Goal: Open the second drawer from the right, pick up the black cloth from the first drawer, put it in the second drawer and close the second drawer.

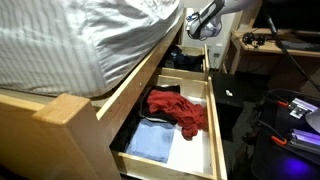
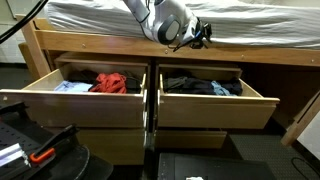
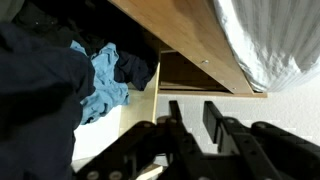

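Observation:
Two wooden drawers under the bed stand open in both exterior views. One drawer [image 2: 215,105] holds dark, black-looking cloth [image 2: 198,87]. The other drawer [image 2: 75,105] holds a red cloth [image 2: 112,82] and a light blue cloth [image 2: 70,87]. My gripper [image 2: 197,33] hangs at the bed's edge above the drawer with the dark cloth, also in an exterior view [image 1: 205,22]. In the wrist view its fingers [image 3: 195,115] are open and empty, with dark cloth [image 3: 35,100] and light blue cloth [image 3: 100,80] below.
The mattress with striped bedding [image 1: 90,35] overhangs the bed frame [image 2: 250,55] right above the drawers. A black stand with orange parts [image 2: 40,150] stands on the floor in front. A desk with cables [image 1: 270,45] stands beyond the bed.

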